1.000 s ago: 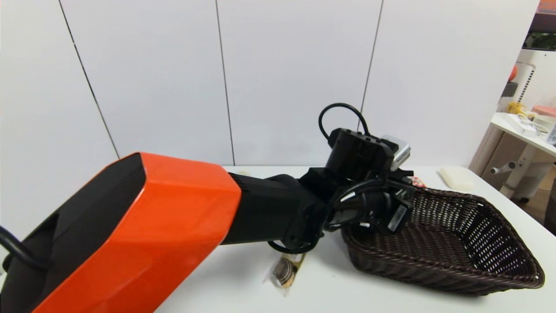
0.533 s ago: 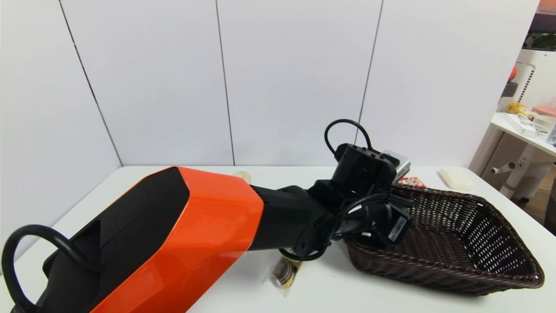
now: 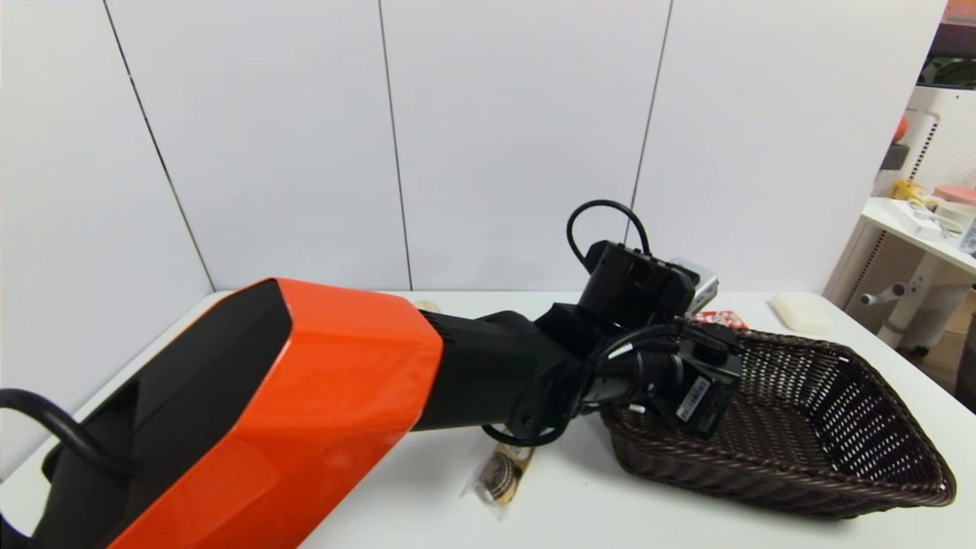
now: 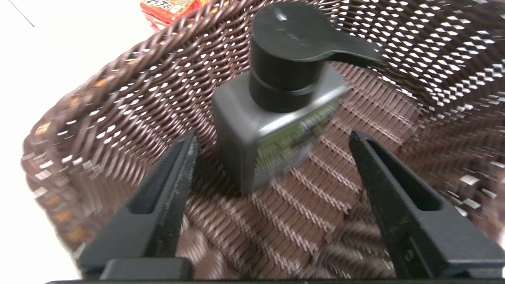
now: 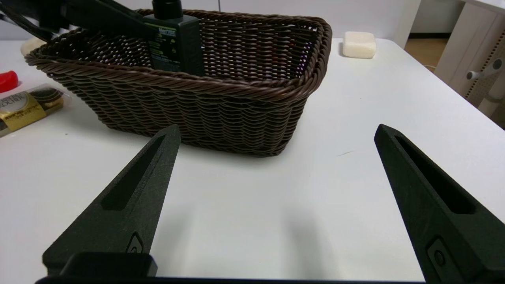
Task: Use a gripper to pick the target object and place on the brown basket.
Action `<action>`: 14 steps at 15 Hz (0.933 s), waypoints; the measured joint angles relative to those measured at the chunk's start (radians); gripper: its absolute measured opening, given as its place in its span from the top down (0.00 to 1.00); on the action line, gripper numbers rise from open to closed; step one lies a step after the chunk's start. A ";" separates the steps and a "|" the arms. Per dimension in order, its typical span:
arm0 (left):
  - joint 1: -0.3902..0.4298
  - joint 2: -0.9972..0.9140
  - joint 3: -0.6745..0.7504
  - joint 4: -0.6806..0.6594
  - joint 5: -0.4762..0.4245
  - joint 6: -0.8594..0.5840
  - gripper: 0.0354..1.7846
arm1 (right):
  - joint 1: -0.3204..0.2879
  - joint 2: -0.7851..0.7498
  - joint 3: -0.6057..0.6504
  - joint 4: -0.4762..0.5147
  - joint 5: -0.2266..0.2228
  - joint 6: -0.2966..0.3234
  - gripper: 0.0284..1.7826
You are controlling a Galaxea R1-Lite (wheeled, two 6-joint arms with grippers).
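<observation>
Wicker on all sides: the brown basket sits on the white table, and inside it, near the end closest to the left arm, stands the pump bottle, dark grey with a black pump head and a green-and-white label; in the right wrist view the bottle rises upright above the basket rim; nothing else shows in the basket.

The left gripper hangs over that end of the basket, its two black fingers spread wide to either side of the bottle and touching neither face of it; in the head view the gripper is reached out over the basket's near corner, its orange and black arm crossing the table.

The right gripper hovers low over bare table on the other side of the basket, well apart from it, with its fingers also spread and holding nothing.

Outside the basket lie a wrapped chocolate pack beside its left end, a red and orange packet just behind its far rim, and a pale soap-like block near the table's back edge; a bit of a red thing shows beside the chocolate pack.
</observation>
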 joint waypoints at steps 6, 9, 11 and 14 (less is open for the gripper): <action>0.008 -0.332 0.081 0.418 0.005 0.004 0.12 | 0.000 0.000 0.000 0.001 0.000 0.000 0.05; 0.059 -0.560 0.283 0.524 0.009 0.007 0.09 | 0.000 0.000 0.000 0.000 0.000 0.000 0.05; 0.134 -0.705 0.489 0.447 0.011 0.029 0.08 | 0.000 0.000 0.000 0.000 0.000 0.000 0.05; 0.339 -0.904 0.835 0.237 0.011 0.104 0.07 | 0.000 0.000 0.000 0.000 0.001 0.000 0.05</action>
